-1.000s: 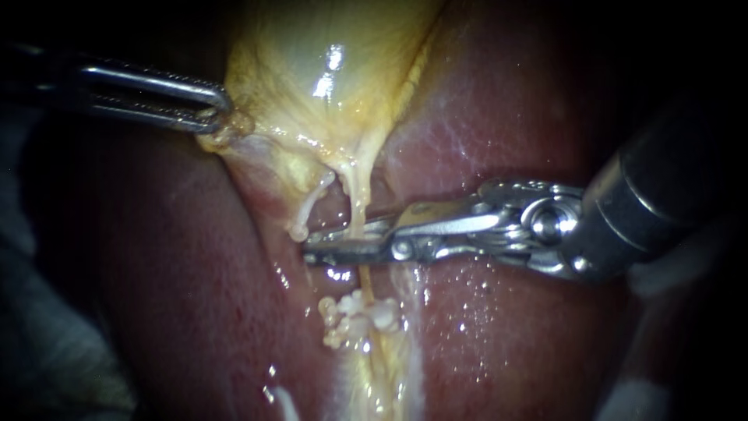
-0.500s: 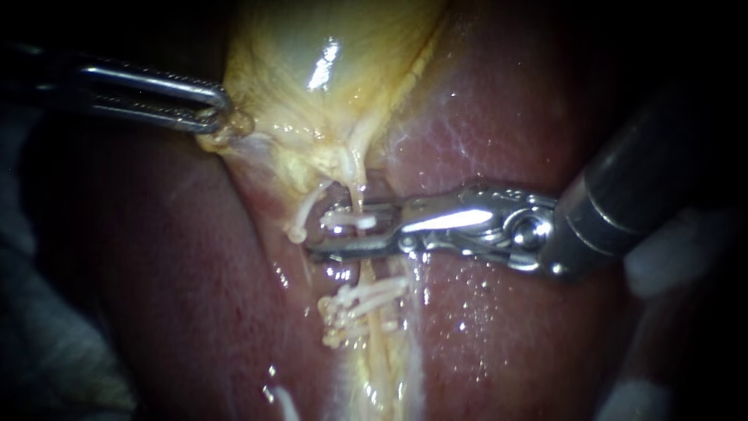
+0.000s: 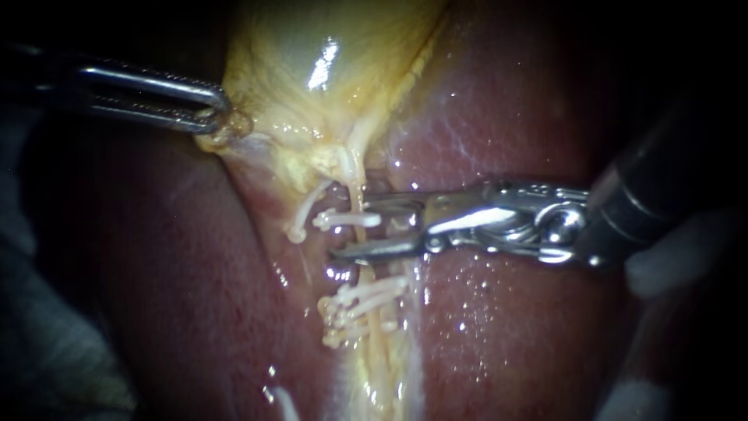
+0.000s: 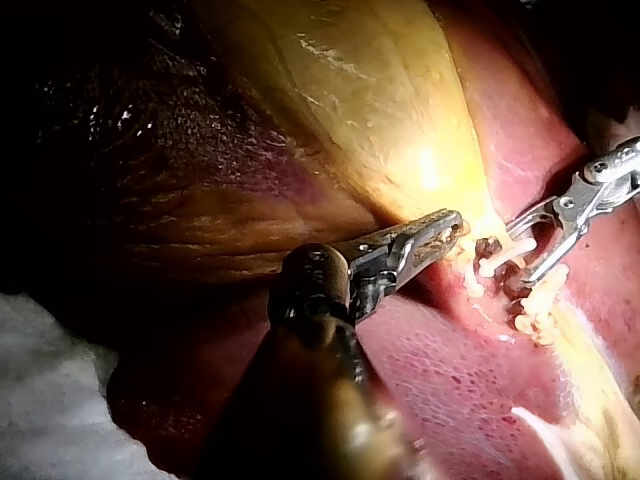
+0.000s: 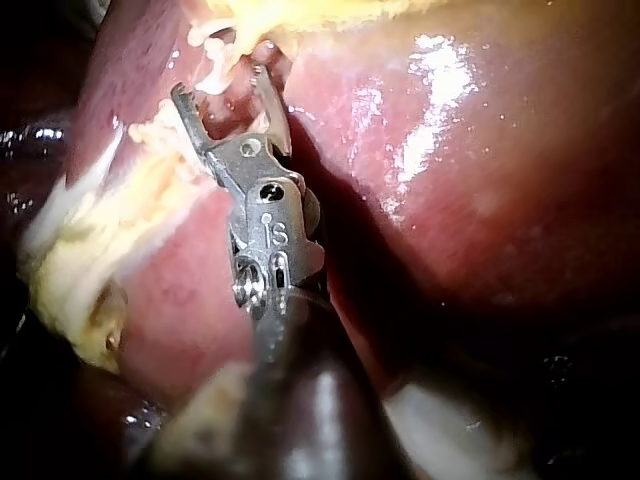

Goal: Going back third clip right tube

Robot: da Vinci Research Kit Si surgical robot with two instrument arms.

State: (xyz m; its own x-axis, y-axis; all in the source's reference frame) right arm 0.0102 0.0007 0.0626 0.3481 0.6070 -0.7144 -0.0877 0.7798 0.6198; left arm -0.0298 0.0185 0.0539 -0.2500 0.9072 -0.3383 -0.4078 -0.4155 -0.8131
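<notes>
Claw wide open astride the clip (image 3: 340,221) on the right tube (image 3: 358,189), seemingly clear of it, the right instrument (image 3: 350,227) is at the withdrawal step and needs a straight pull-back, while the left instrument (image 3: 214,109) grips the gallbladder (image 3: 312,47) in its claw.

the gallbladder (image 3: 327,70) lies far and centre on the liver (image 3: 514,117). the left instrument (image 3: 218,109) clasps its left edge. the right tube (image 3: 360,195) runs nearward from it. one clip (image 3: 347,221) sits across the tube, between the parted jaws of the right instrument (image 3: 352,229). a cluster of clips (image 3: 358,308) lies nearer.
</notes>
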